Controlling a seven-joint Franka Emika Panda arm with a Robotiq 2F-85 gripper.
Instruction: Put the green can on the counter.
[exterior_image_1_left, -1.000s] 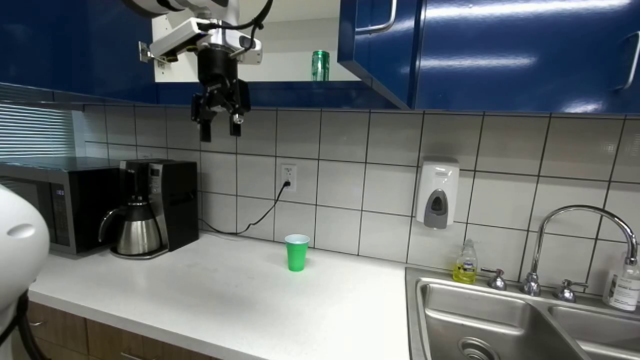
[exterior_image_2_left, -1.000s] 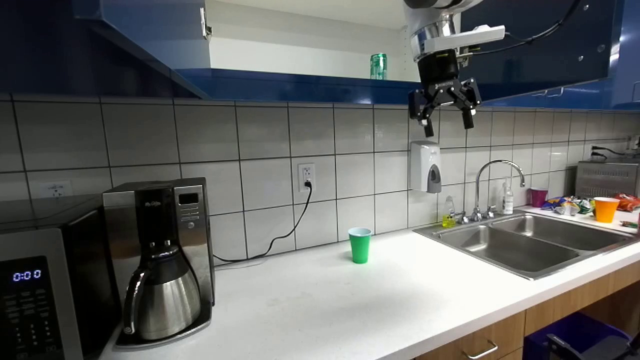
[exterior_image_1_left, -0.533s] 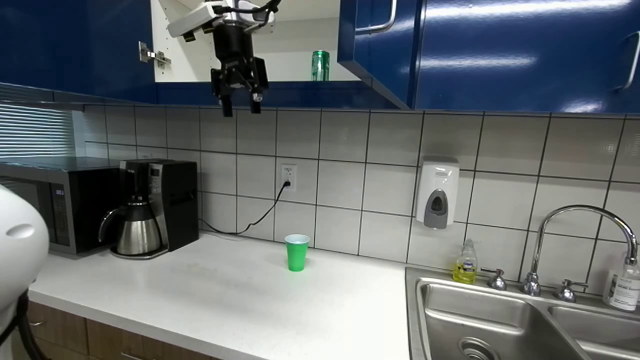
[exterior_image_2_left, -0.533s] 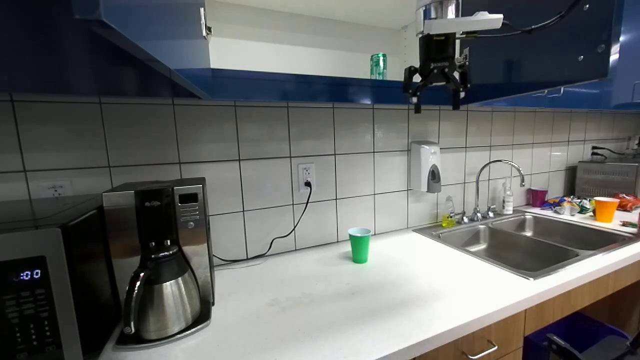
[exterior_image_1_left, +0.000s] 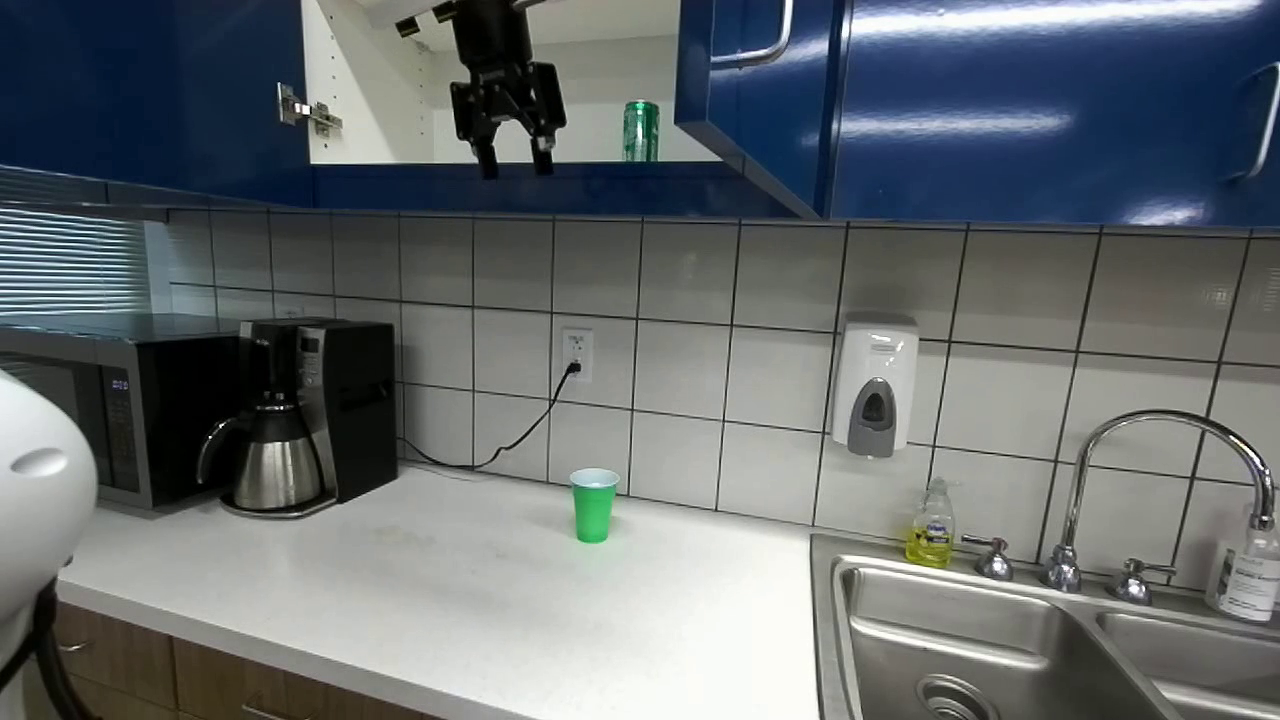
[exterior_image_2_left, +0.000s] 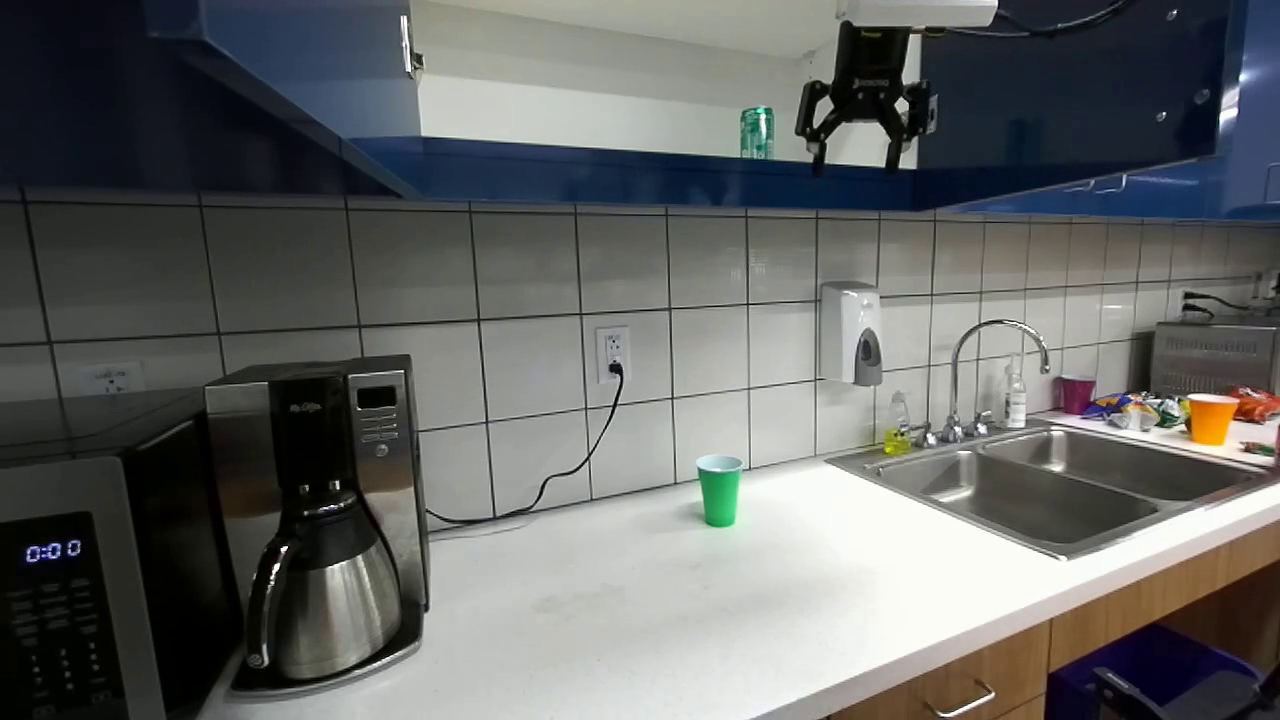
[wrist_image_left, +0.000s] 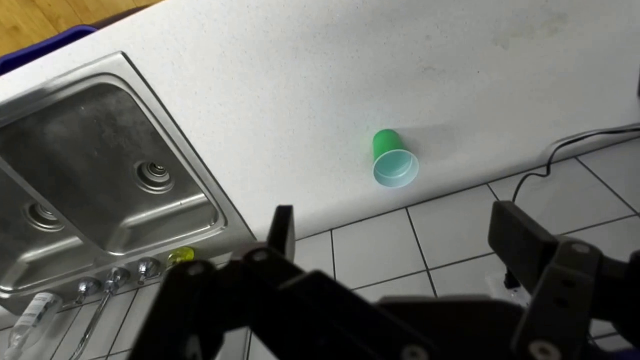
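Note:
The green can (exterior_image_1_left: 641, 131) stands upright in the open upper cabinet, at its front edge; it also shows in an exterior view (exterior_image_2_left: 757, 133) and is out of view in the wrist view. My gripper (exterior_image_1_left: 515, 166) points down with its fingers apart and nothing between them. It hangs level with the cabinet's lower edge, apart from the can, to one side of it; it also shows in an exterior view (exterior_image_2_left: 856, 160) and in the wrist view (wrist_image_left: 392, 225). The off-white counter (exterior_image_1_left: 470, 600) lies below, also in an exterior view (exterior_image_2_left: 640, 620) and in the wrist view (wrist_image_left: 280, 100).
A bright-green cup (exterior_image_1_left: 594, 508) stands on the counter near the tiled wall. A coffee maker (exterior_image_1_left: 320, 410) and microwave (exterior_image_1_left: 120, 400) stand at one end, a steel sink (exterior_image_1_left: 960, 620) at the other. Open blue cabinet doors (exterior_image_1_left: 760, 100) flank the cabinet opening. A soap dispenser (exterior_image_1_left: 876, 385) hangs on the wall.
My open gripper has risen from in front of the tiles to the cabinet's lower edge. In an exterior view it has also come sideways closer to the can. The can has not moved.

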